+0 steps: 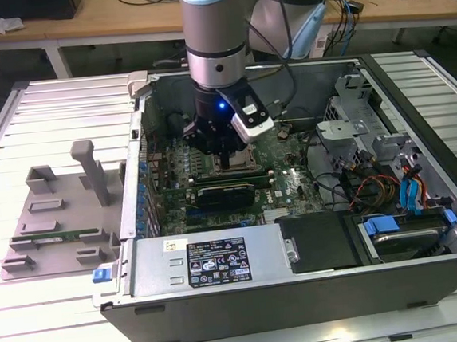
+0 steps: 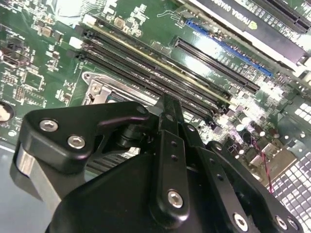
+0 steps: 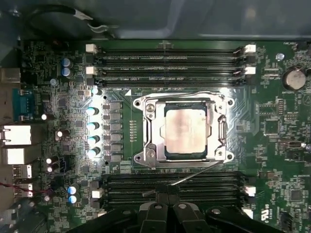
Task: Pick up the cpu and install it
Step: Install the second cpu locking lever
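already the cpu [image 3: 185,132] lies flat in the socket frame [image 3: 146,127] on the motherboard [image 3: 53,73], its silvery top plate showing square inside the metal surround in the first wrist view. the gripper [image 3: 167,194] hovers just beside the socket, over the near bank of memory slots [image 3: 175,182], its fingers drawn narrow together and holding nothing. in the exterior view the gripper [image 1: 226,157] sits low inside the open computer case [image 1: 223,295], which rests on the tabletop [image 1: 33,316], with the grey parts tray [image 1: 53,226] well apart on that view's left. to finish well, i judge the chip should lie level in its frame with no corner riding up. a thin retention lever [image 3: 194,175] slants along the socket's edge; the gripper should stay clear of the chip's top.
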`<state>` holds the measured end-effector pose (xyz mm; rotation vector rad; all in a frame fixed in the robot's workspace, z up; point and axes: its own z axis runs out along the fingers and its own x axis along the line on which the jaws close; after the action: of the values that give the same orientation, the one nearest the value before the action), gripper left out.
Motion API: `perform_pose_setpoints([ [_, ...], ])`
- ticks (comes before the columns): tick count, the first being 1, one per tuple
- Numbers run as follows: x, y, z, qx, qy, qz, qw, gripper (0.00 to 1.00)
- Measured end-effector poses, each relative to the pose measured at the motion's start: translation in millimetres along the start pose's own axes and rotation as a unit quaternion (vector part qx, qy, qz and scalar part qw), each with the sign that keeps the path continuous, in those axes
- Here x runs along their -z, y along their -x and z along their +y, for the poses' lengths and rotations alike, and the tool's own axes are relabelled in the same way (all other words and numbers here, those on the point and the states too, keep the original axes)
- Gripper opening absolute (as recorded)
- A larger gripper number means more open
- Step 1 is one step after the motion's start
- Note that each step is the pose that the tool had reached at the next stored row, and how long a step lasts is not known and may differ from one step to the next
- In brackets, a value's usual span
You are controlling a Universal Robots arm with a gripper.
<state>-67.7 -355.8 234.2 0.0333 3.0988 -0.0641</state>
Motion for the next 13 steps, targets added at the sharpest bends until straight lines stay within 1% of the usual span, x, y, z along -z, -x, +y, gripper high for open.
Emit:
perform_pose_setpoints([
  [2, -6.7, -3.5, -1.5, 0.000, 0.0005, 0.0000, 1.0000, 0.11],
  [3, -8.6, -4.0, -1.8, 0.000, 0.0011, 0.0001, 1.0000, 0.11],
  [5, -13.1, -4.7, -1.9, 0.000, 0.0031, 0.0001, 1.0000, 0.11],
  [6, -14.5, -5.2, -1.9, 0.000, 0.0051, 0.0003, 1.0000, 0.11],
  [7, -15.3, -5.8, -1.9, -0.001, 0.0136, 0.0004, 0.9999, 0.11],
  [8, -15.7, -6.7, -1.9, -0.001, 0.0257, 0.0007, 0.9997, 0.11],
  [9, -16.4, -8.7, -1.9, -0.001, 0.0293, 0.0007, 0.9996, 0.11],
  [10, -17.3, -10.5, -1.8, -0.001, 0.0301, 0.0007, 0.9995, 0.11],
  [13, -17.9, -11.6, -2.1, -0.001, 0.0316, 0.0009, 0.9995, 0.11],
])
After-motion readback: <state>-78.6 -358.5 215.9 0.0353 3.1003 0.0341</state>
